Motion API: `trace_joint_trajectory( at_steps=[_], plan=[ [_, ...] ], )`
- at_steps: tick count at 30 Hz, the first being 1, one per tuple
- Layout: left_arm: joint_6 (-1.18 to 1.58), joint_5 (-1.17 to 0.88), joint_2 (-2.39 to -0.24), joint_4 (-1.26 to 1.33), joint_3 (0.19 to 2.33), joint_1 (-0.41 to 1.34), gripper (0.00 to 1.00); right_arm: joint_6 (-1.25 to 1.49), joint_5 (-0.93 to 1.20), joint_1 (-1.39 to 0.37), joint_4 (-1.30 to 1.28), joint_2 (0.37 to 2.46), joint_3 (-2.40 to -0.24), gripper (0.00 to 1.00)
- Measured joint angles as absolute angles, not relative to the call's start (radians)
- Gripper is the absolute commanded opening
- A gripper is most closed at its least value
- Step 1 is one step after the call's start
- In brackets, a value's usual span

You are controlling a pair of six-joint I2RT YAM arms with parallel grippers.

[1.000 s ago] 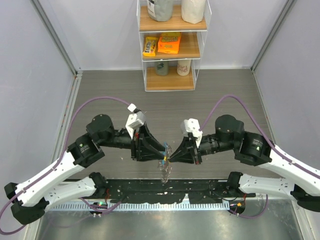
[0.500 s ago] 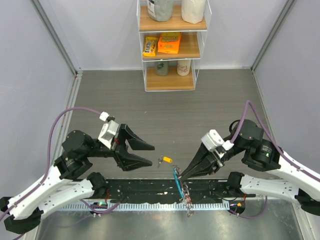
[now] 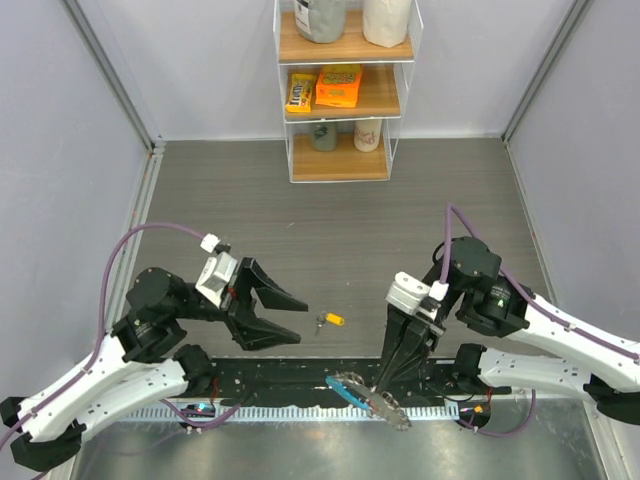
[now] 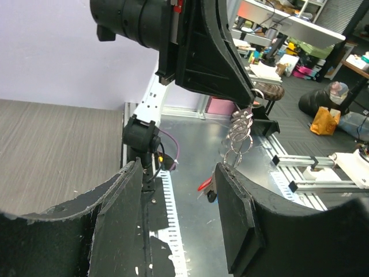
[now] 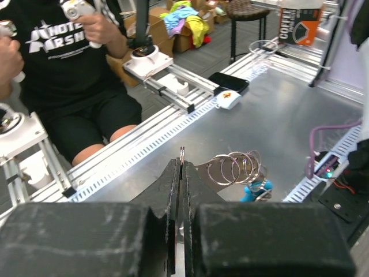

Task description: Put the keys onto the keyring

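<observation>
Left tool [image 3: 300, 318] spread wide, holding nothing, yellow-headed key [image 3: 331, 321] lying on bench [image 3: 400, 210] just at its 3 o'clock, right tool [image 3: 380, 382] pressed together, pinching blue-tagged keyring [image 3: 378, 403] over bench's 6 o'clock edge.

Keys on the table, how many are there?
1: a yellow-headed key lying right of the left claw. Others may hang on the keyring in the right claw, too small to tell.

light: bright, even | shadows: soft | focus: sharp | glare: slight
</observation>
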State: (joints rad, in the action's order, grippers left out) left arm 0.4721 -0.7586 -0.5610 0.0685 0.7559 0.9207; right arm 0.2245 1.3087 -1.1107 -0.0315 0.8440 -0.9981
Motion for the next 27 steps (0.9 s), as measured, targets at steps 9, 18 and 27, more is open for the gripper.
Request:
trace_joint_trajectory(
  at_steps=[9,18,27],
  plan=[
    [0.474,-0.805,-0.553,0.087,0.737,0.921,0.59,0.270,1.386,-1.192,0.064,0.852,-0.976,0.06],
    [0.488,-0.815,-0.554,0.112,0.723,0.921,0.59,0.269,1.394,-1.223,0.075,0.879,-0.976,0.06],
    [0.492,-0.824,-0.581,0.125,0.723,0.921,0.60,0.252,1.394,-1.235,0.065,0.877,-0.976,0.06]
  ],
)
